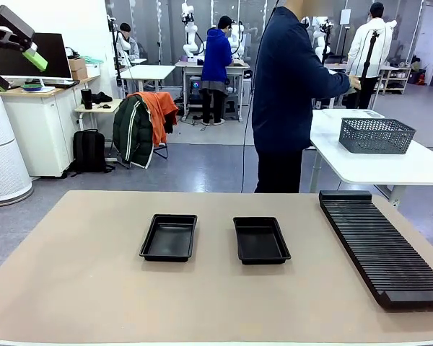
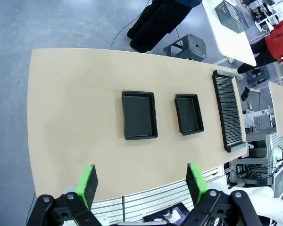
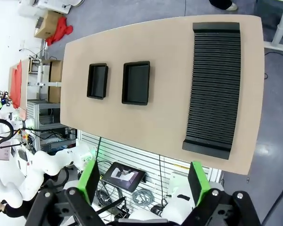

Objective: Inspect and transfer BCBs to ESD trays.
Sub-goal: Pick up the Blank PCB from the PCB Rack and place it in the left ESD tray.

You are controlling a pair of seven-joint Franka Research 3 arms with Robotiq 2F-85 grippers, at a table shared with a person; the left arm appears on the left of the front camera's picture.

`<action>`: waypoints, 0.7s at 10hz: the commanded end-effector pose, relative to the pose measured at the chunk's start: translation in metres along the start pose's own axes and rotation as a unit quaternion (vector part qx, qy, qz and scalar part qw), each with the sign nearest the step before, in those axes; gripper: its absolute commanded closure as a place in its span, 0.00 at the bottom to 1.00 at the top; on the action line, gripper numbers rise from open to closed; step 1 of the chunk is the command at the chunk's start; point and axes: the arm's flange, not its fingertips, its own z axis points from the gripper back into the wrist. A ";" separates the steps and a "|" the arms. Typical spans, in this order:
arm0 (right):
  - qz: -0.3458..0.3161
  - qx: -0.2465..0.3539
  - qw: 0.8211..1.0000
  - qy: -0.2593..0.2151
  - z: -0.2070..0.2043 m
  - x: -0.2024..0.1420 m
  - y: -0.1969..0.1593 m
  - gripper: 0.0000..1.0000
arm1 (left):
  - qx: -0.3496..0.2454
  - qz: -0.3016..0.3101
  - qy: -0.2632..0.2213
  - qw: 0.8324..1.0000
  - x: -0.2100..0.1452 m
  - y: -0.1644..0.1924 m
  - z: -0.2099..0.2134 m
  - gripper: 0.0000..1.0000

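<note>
The tan table fills the lower half of the front view. A person in a dark top stands at its far edge, in the upper middle of the frame. A long black ribbed rack lies along the table's right side, running from mid-right to the lower right corner. On a white table behind it, at the right edge, sits a grey mesh basket.

Near the table's middle a black tray lies just left of centre and a second tray just right of centre. They sit side by side but apart, with their dark floors showing.

In its wrist view the left pincer hangs high above the table at the bottom of the frame, its green-padded jaws spread wide and holding nothing. The right pincer is likewise spread wide and holds nothing.
</note>
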 end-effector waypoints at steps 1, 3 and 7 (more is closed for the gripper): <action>0.004 0.000 1.000 -0.001 0.001 -0.003 0.004 0.00 | 0.028 0.013 -0.001 1.000 -0.001 -0.006 0.004 0.00; 0.004 0.000 1.000 -0.001 0.001 -0.003 0.004 0.00 | 0.030 0.014 -0.002 0.999 -0.001 -0.006 0.007 0.00; 0.004 0.000 1.000 -0.001 0.001 -0.003 0.004 0.00 | 0.040 0.073 0.067 0.994 -0.009 -0.003 0.000 0.00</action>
